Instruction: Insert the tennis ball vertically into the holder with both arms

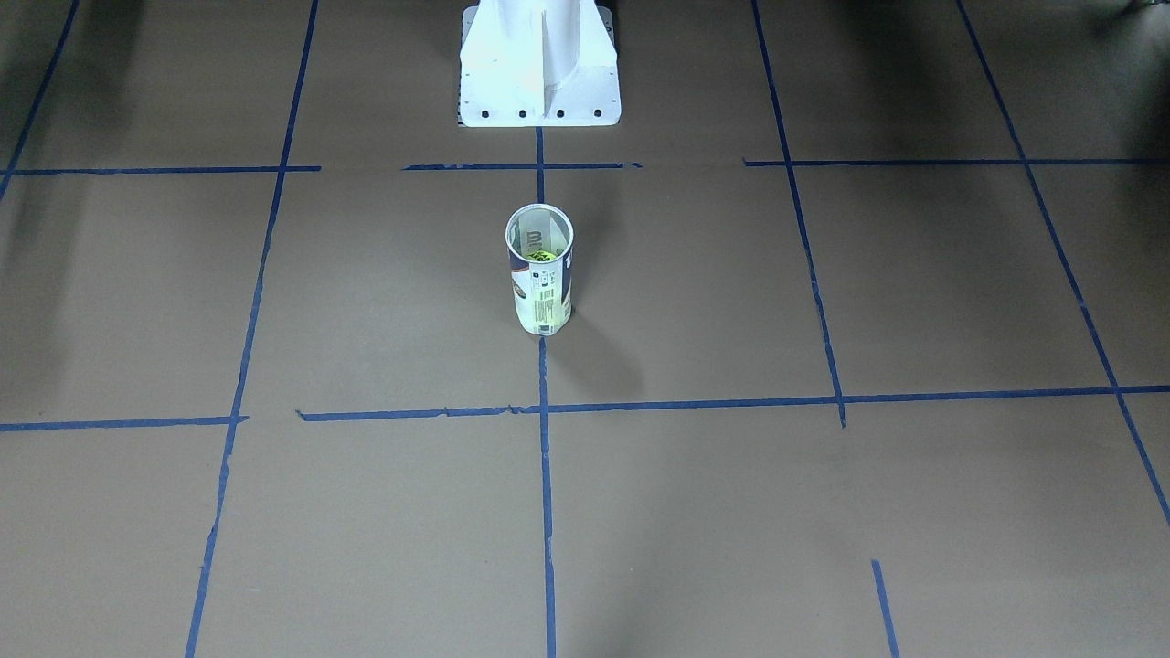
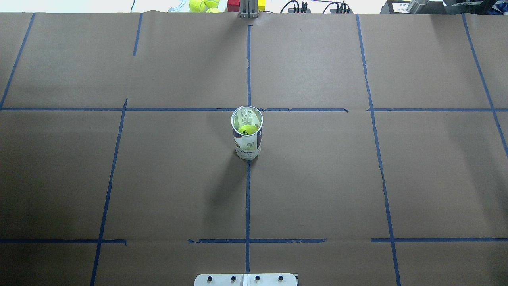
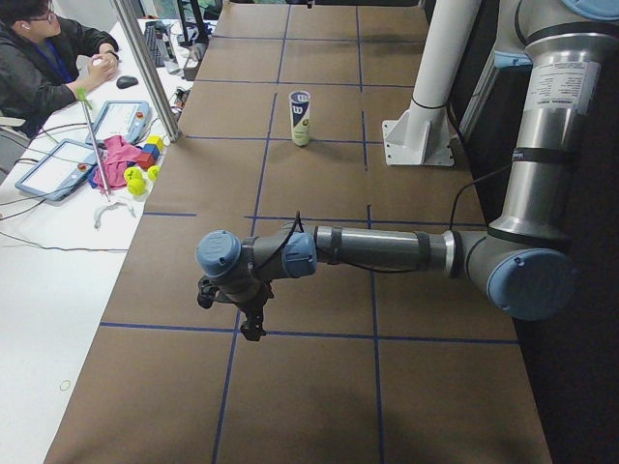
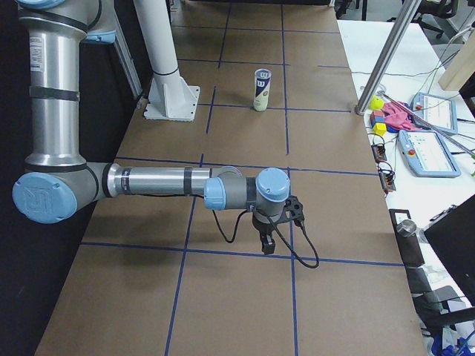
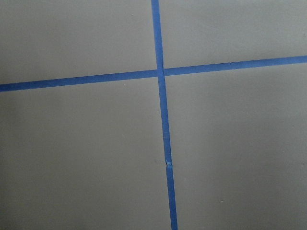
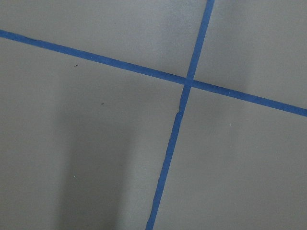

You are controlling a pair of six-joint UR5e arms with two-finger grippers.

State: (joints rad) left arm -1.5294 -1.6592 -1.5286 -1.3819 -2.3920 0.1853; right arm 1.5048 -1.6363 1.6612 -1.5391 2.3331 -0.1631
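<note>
The holder [image 2: 247, 145] stands upright at the table's middle, on the blue centre tape line, its mouth open upward. The tennis ball [image 2: 247, 129] lies inside it, seen through the open top and also in the front-facing view as the tennis ball [image 1: 539, 255] within the holder [image 1: 541, 292]. My left gripper [image 3: 253, 329] hangs over a tape crossing far from the holder [image 3: 301, 118]; it is open. My right gripper [image 4: 267, 245] hangs likewise far from the holder [image 4: 261, 89], also open. Both wrist views show only brown paper and blue tape.
The white pedestal base [image 1: 539, 73] stands on the robot's side of the holder. Spare tennis balls [image 2: 202, 4] and coloured blocks lie beyond the table's far edge. A person [image 3: 44, 58] sits at a side desk with tablets [image 3: 58, 166]. A metal pole [image 4: 386, 59] rises at the table's edge.
</note>
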